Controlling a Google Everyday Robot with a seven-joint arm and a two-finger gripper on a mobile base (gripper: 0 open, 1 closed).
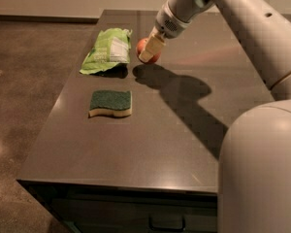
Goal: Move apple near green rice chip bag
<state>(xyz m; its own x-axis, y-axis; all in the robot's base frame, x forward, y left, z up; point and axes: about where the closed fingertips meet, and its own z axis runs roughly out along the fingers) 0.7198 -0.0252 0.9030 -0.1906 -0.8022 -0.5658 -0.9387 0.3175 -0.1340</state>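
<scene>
The gripper (146, 53) hangs over the bench (160, 144), fingers clasping the apple (141, 45); the green rice chip bag (106, 50) lies just beside.

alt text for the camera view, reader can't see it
A robot arm's gripper holds a red apple over a dark table, close beside a crumpled green rice chip bag. A green-topped yellow sponge lies nearer the camera, apart from both.
</scene>
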